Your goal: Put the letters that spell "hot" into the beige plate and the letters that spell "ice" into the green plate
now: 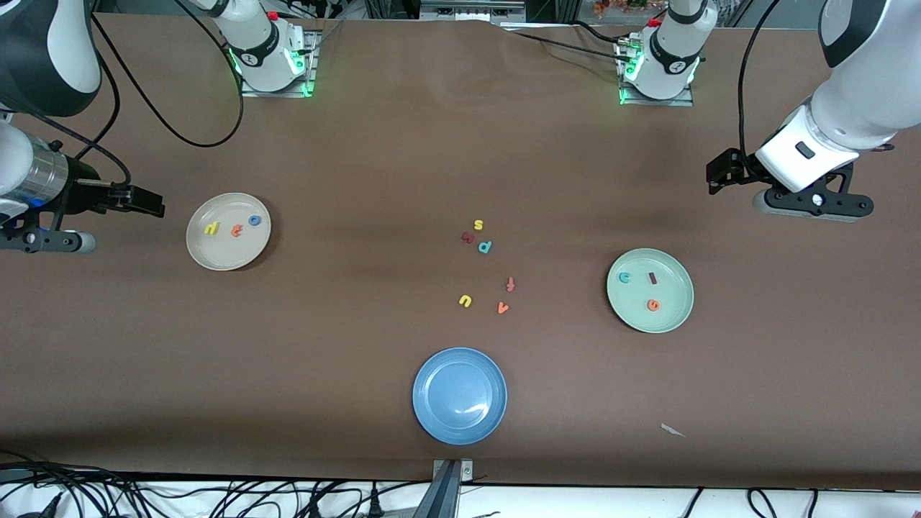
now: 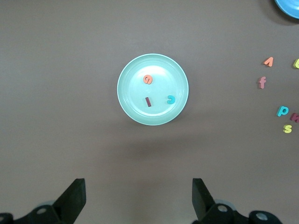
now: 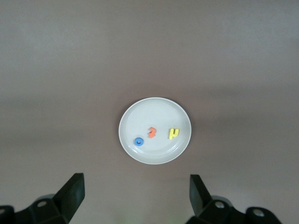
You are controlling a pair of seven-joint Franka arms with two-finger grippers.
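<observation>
Plates first: the blue plate lies nearest the camera. Farther back, the pale green plate holds a teal c, dark red i and orange e; the beige plate holds a yellow h, orange t and blue o. Spare letters lie between. Left gripper and right gripper hover above their plates, fingers apart, empty.

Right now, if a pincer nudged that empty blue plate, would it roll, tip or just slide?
Probably slide. The blue plate sits flat, wide and shallow on the brown table, so tipping or rolling looks unlikely. Its glossy highlight suggests a smooth, hard surface, so it may be slippery to pinch and stiff rather than bendy. It holds nothing, so nothing would spill.
</observation>
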